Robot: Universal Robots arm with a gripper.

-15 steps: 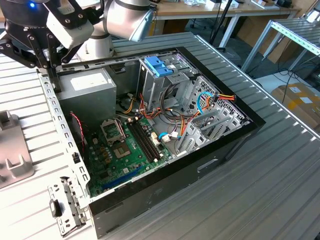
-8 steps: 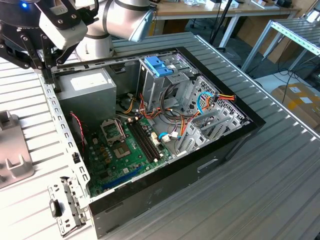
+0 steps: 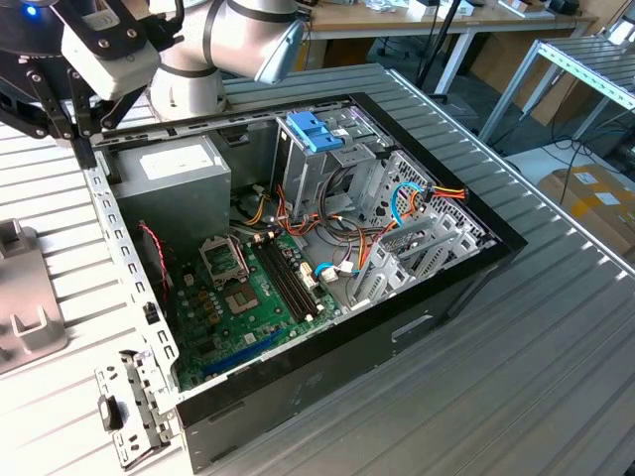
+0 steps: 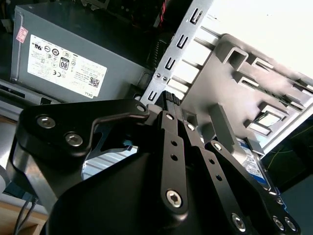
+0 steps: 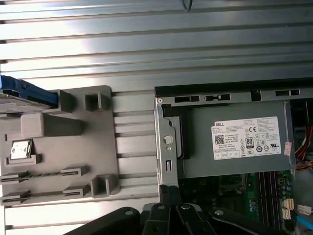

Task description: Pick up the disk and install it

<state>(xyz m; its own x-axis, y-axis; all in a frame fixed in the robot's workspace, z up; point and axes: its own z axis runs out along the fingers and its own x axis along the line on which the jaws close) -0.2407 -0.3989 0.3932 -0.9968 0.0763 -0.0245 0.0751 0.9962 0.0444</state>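
We find the disk (image 5: 29,92) standing on edge in a corner of the grey fixture (image 5: 98,142) on the ribbed metal bench (image 5: 146,44), outside the computer case (image 5: 220,90). In the first wrist view it is cut by the picture's edge, so we see a bright blue carrier strip running along a thin silver-grey body. In the second wrist view its labelled side face peeks out past the fixture's raised tabs.

The hand (image 4: 168,96) hangs over the case's near wall, beside the grey power supply (image 5: 234,166) with its white label. Its fingers are pressed together with nothing between them. It is well apart from the disk, with most of the fixture lying between the two.

A strip of bare bench separates the fixture from the case wall. In the exterior view the case lies open on its side. The motherboard (image 3: 248,307) sits low inside it, cables crowd the middle, and a blue latch piece (image 3: 313,129) tops the metal drive cage at the far side. The arm (image 3: 238,40) reaches in from that view's upper left.
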